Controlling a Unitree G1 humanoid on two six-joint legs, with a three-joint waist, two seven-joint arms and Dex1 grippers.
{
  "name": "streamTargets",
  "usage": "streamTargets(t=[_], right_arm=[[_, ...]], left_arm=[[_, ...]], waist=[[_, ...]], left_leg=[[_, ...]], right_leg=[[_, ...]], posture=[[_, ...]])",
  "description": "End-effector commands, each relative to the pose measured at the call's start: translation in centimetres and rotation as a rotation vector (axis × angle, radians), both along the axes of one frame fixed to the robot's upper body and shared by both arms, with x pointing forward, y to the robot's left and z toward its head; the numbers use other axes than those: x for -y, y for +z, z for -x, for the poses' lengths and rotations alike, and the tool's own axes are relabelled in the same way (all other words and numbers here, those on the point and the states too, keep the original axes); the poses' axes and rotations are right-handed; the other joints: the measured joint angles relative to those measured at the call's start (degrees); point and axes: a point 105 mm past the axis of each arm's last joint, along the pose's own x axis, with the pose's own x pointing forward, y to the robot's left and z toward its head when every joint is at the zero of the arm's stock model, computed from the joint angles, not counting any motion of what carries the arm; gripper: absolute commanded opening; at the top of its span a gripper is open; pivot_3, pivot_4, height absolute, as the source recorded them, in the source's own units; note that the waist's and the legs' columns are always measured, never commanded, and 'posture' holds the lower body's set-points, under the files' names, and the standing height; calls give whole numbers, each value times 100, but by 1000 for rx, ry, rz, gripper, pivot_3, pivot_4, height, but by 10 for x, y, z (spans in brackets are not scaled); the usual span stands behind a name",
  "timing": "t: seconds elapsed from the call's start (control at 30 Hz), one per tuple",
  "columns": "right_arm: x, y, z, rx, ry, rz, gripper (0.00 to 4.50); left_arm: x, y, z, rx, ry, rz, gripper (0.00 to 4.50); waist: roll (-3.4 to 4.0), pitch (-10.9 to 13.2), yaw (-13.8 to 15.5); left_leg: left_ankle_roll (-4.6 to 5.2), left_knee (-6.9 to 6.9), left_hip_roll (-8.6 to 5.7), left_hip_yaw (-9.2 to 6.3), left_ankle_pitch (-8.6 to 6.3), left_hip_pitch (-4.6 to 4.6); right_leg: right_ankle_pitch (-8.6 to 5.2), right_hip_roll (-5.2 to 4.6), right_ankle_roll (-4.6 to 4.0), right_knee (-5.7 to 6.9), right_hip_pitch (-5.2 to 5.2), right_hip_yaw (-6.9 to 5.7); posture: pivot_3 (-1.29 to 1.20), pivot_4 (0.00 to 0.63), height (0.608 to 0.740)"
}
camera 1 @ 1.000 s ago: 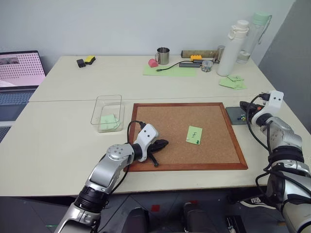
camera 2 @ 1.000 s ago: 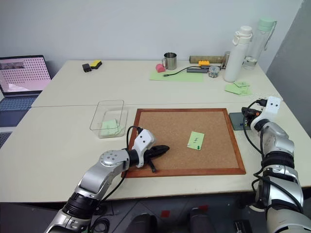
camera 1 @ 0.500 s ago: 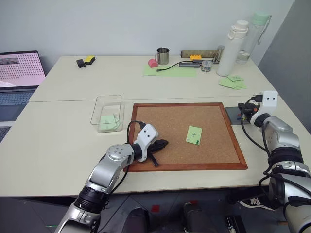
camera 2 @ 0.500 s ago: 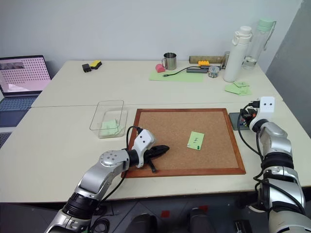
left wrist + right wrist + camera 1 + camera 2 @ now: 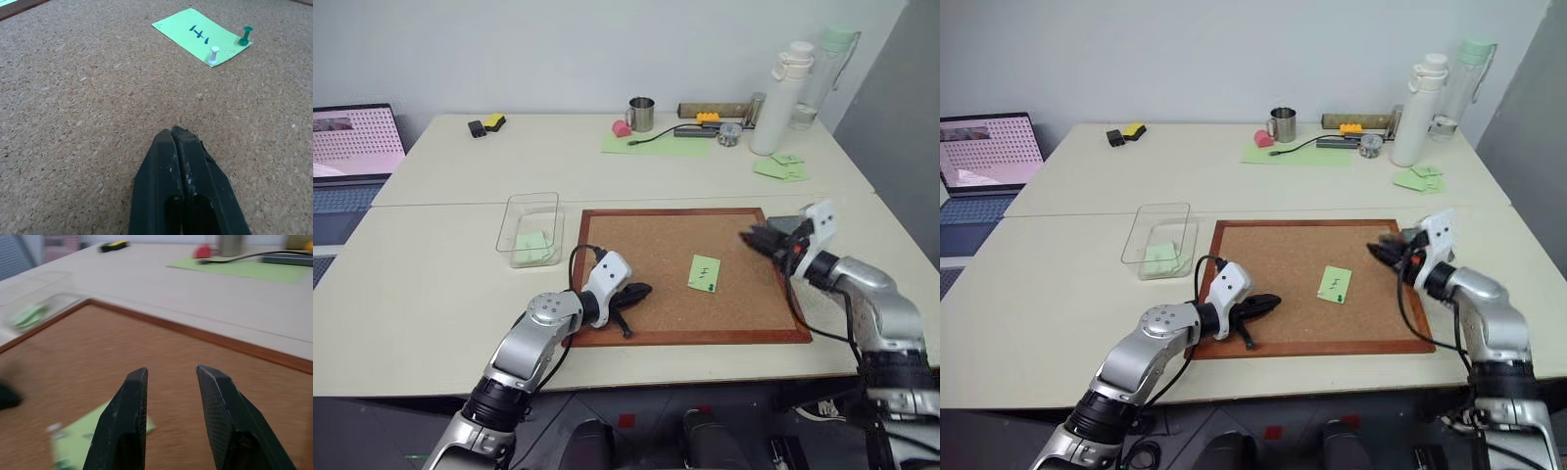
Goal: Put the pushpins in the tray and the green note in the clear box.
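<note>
Green note (image 5: 704, 273) sits pinned on the corkboard (image 5: 646, 245), right of its middle. Right gripper (image 5: 752, 238), fingers apart and empty, hangs just right of the note. Left gripper (image 5: 641, 290), fingers together, rests at the corkboard's near-left edge.

A pale table (image 5: 440, 294) bears a corkboard (image 5: 656, 245), clear box (image 5: 530, 227) and tray (image 5: 785, 225).

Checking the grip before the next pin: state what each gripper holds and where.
Nothing is held. The left gripper is shut empty above the corkboard; the right gripper is open and empty.
</note>
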Motion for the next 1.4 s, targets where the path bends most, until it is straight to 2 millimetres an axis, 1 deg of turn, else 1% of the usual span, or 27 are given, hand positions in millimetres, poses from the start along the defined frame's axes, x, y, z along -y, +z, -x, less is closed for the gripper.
streamTargets(t=[0.03,0.13,0.2,0.37,0.53,0.83,1.13,1.4], right_arm=[[-31,-6,19,25,50,29,1619],[-43,-18,24,6,44,35,1619],[-47,-24,25,-2,38,44,1619],[-46,-37,25,-29,8,71,1619],[-41,-49,25,-57,-32,75,1619],[-38,-58,21,-85,-96,41,1619],[-29,-47,14,-25,-129,45,1619],[-31,-57,18,-59,-106,77,1619]], left_arm=[[-5,-27,10,-97,1,-62,0],[-5,-27,10,-97,-6,-62,0],[-5,-26,10,-96,-8,-63,0],[-5,-26,10,-95,-13,-66,0],[-6,-26,10,-96,-11,-67,0],[-6,-27,11,-98,-6,-68,0],[-6,-27,11,-100,-4,-66,0],[-5,-26,11,-100,-3,-63,0]], waist=[[0,0,-1],[-1,0,0],[-1,0,3],[-2,0,12],[-5,-2,18],[-20,-12,17],[-24,-13,18],[-24,-13,20]], left_leg=[[0,0,-1,2,0,5],[0,0,-1,0,0,13],[-1,-1,-1,-1,0,19],[-3,-4,-1,-1,-2,19],[-3,-7,-1,-2,-2,23],[-3,-12,0,-2,-2,31],[-4,-19,0,-2,-3,33],[-4,-21,0,-3,-3,33]], right_leg=[[-2,0,-1,-1,2,2],[-6,-1,-6,-1,10,0],[-9,-1,-10,0,14,-1],[-10,-1,-10,-3,14,-2],[-12,0,-12,-3,16,-3],[-14,0,-16,-3,21,-3],[-17,-1,-20,-5,21,-3],[-17,-1,-21,-6,21,-3]], posture=[[0,150,740],[0,150,740],[0,150,740],[0,150,740],[0,150,740],[0,150,740],[0,150,740],[0,150,740]])
